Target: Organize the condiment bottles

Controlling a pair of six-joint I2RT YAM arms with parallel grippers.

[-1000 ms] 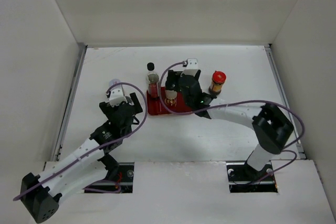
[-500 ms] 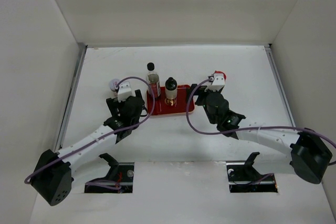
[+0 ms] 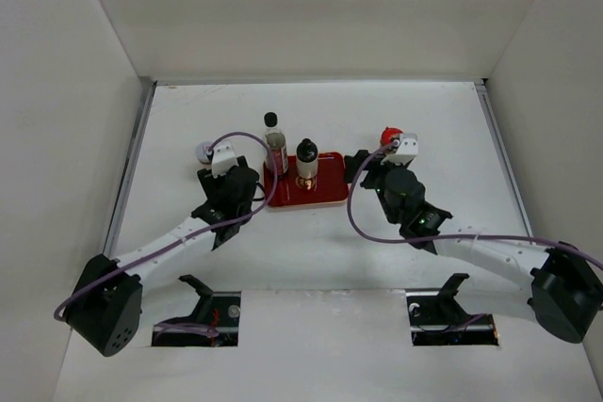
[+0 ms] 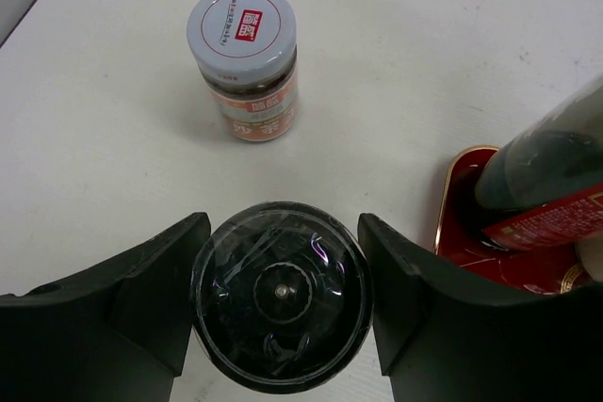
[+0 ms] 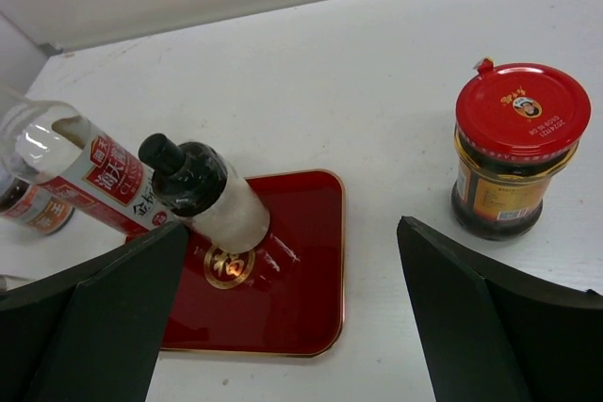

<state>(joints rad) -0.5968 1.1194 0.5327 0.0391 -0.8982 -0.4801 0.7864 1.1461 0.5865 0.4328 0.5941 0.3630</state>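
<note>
Left wrist view: the left claw (image 4: pixel 283 261) is clamped on the black-topped jar (image 4: pixel 280 294), one finger on each side. Beyond it, the white-lidded jar (image 4: pixel 243 58) stands upright on the desk (image 4: pixel 113 157). The right claw (image 5: pixel 292 233) is spread wide with nothing in it. Ahead of it lies the red tray (image 5: pixel 301 308), which carries the short black-capped bottle (image 5: pixel 203 190) and the tall clear bottle (image 5: pixel 85 171). The red-lidded jar (image 5: pixel 523 148) stands on the desk beside the tray, to its right.

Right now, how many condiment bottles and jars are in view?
5. Tall clear bottle and black-capped bottle on the red tray; white-lidded jar left of it; red-lidded jar right of it; dark-lidded jar inside the left claw. None seems hidden.
</note>
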